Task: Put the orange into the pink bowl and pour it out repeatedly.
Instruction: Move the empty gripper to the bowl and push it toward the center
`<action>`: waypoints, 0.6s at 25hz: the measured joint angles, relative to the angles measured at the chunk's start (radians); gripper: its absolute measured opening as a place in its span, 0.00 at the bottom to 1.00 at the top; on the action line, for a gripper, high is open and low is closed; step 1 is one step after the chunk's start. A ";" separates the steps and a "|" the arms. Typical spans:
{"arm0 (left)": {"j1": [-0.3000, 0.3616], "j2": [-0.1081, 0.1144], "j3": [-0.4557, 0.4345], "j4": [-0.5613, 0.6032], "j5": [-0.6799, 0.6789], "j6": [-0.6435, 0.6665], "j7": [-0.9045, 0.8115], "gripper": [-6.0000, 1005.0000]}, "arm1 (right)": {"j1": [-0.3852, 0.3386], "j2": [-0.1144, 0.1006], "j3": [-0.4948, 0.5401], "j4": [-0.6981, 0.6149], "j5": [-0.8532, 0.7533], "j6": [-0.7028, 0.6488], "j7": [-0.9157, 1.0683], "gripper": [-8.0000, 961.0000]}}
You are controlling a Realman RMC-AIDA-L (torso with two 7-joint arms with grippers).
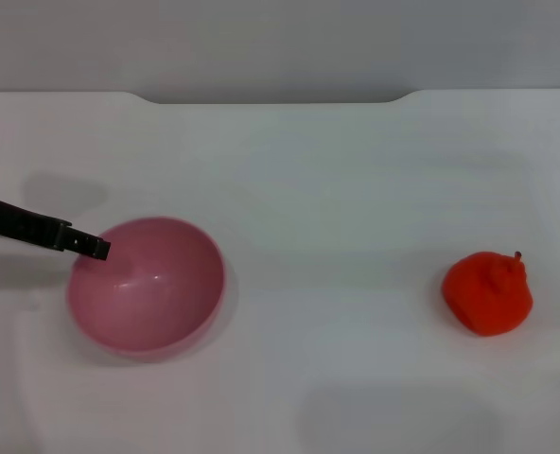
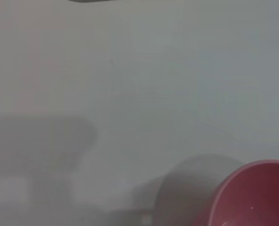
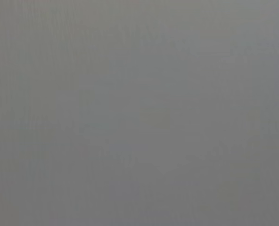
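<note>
One gripper shows at the table: the left gripper point(image 1: 98, 248), a thin dark finger reaching in from the left edge of the head view. Its tip sits right at the near-left rim of the pink bowl point(image 1: 148, 288), touching or just over the lip; whether a second finger lies under or inside the rim is hidden, so I cannot tell if it is clamped on the bowl or merely resting there. The bowl spreads out to the right of that tip and sits upright on the table, its glossy inside turned up toward the viewer, with nothing in it. In the left wrist view only part of the pink bowl point(image 2: 255, 195) shows, its rim curving over the white table point(image 2: 139, 94).

Well to the right of the gripper, far across the white table point(image 1: 337, 170) from the bowl, lies the orange point(image 1: 487, 292), lumpy and red-orange, its small dark stem pointing up and right. It lies alone on the table.
</note>
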State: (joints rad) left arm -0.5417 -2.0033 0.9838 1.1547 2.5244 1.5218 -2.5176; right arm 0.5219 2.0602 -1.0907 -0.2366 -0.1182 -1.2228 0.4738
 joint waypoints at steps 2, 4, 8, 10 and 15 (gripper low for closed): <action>0.000 0.000 0.000 -0.011 0.005 -0.007 0.001 0.68 | -0.001 0.000 -0.001 -0.004 0.000 0.000 0.000 0.53; 0.000 0.000 0.001 -0.021 0.006 -0.011 0.002 0.67 | -0.002 0.000 -0.001 -0.008 0.000 -0.002 0.001 0.53; 0.000 -0.006 0.002 -0.031 0.007 -0.013 0.009 0.67 | -0.002 0.000 -0.002 -0.008 0.000 -0.002 0.001 0.53; 0.000 -0.009 0.002 -0.036 0.007 -0.013 0.013 0.67 | -0.002 0.001 -0.002 -0.008 0.000 -0.002 0.001 0.53; 0.000 -0.018 0.007 -0.050 0.015 -0.014 0.023 0.67 | -0.002 0.003 -0.002 -0.008 0.000 -0.002 0.001 0.52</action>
State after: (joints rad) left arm -0.5414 -2.0213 0.9907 1.1043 2.5389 1.5079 -2.4943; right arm 0.5199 2.0628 -1.0922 -0.2442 -0.1181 -1.2244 0.4751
